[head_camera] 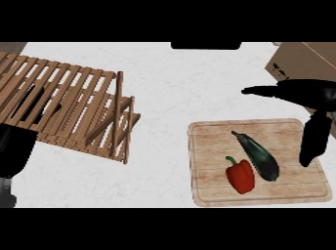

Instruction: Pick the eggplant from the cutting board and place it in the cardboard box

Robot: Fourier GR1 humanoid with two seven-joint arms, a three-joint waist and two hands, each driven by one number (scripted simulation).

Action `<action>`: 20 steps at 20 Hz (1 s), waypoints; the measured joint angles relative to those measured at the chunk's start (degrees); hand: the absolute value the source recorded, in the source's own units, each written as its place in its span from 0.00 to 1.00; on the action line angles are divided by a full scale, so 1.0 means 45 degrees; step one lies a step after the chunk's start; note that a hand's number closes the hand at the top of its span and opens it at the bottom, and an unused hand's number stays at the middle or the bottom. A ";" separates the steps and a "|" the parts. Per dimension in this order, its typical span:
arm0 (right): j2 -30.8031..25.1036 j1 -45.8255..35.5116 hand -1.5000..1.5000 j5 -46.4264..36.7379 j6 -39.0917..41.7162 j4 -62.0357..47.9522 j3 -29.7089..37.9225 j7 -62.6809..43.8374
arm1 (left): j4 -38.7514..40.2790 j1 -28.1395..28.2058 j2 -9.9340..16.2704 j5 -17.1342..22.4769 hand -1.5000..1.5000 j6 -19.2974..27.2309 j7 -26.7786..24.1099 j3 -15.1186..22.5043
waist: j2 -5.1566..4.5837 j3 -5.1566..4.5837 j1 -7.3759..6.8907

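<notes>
Eggplant [260,155] lies on the cutting board [286,193], outside the cardboard box [308,61]; right hand [322,95] spread apart.

The cutting board [214,195] is pale wood with visible grain and a matt face; the slatted crate [63,97] is warmer brown wood; the eggplant [261,157] is dark and glossy; the red pepper [241,177] shines smoothly; the box [304,61] is matt brown cardboard; the counter [178,83] is pale, faintly speckled stone.
</notes>
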State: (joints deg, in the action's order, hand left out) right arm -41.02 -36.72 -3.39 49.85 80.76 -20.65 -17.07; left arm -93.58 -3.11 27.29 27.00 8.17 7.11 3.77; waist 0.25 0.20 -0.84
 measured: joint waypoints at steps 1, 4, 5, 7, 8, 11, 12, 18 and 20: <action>0.0170 -0.0095 0.00 0.0019 0.0155 -0.0144 0.0004 -0.0278 | -0.0138 0.0094 -0.0074 -0.0081 0.50 0.0058 0.0022 0.0020 | 0.0000 0.0006 0.0012; 0.0353 -0.0066 0.00 -0.0309 0.0459 -0.0336 0.0016 -0.0523 | -0.0237 0.0153 -0.0143 -0.0200 0.50 0.0079 0.0224 -0.0115 | 0.0000 0.0013 0.0061; 0.0514 -0.0084 0.00 -0.0404 0.0505 -0.0423 -0.0022 -0.0640 | -0.0065 0.0078 -0.0148 -0.0170 0.50 -0.0041 0.0199 -0.0232 | 0.0001 0.0018 0.0074; 0.0653 0.0082 0.00 -0.0705 0.0620 -0.0423 -0.0130 -0.0636 | -0.0255 0.0249 -0.0220 -0.0242 0.50 -0.0103 0.0171 -0.0275 | 0.0000 0.0018 0.0085; 0.0667 0.0109 0.00 -0.0688 0.0733 -0.0347 -0.0077 -0.0771 | -0.0446 0.0457 -0.0093 -0.0132 0.50 -0.0201 0.0370 -0.0428 | -0.0004 0.0012 0.0085; 0.0913 0.0307 0.00 -0.1034 0.0858 -0.0262 0.0000 -0.0943 | -0.0381 0.0497 -0.0221 -0.0290 0.50 -0.0301 0.0378 -0.0613 | 0.0006 0.0022 0.0110; 0.0877 0.0429 0.00 -0.1361 0.0871 -0.0388 0.0022 -0.0575 | -0.0490 0.0490 -0.0269 -0.0341 0.50 -0.0248 0.0539 -0.0626 | -0.0003 0.0014 0.0103; 0.0971 0.0874 0.00 -0.2024 0.1128 -0.0254 0.0453 0.0161 | -0.0105 0.0393 -0.0422 -0.0551 0.50 -0.0741 0.0381 -0.1073 | 0.0013 0.0038 0.0131; 0.1306 0.0831 0.00 -0.2321 0.1098 -0.0342 0.0509 0.0275 | -0.0236 0.0349 -0.0537 -0.0682 0.50 -0.0708 0.0615 -0.1065 | 0.0003 0.0031 0.0120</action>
State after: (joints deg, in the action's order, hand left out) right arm -35.15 -32.98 -13.84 54.79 79.22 -18.36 -15.83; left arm -94.64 -1.54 24.87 23.93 4.99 9.87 -1.02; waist 0.26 0.34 -0.31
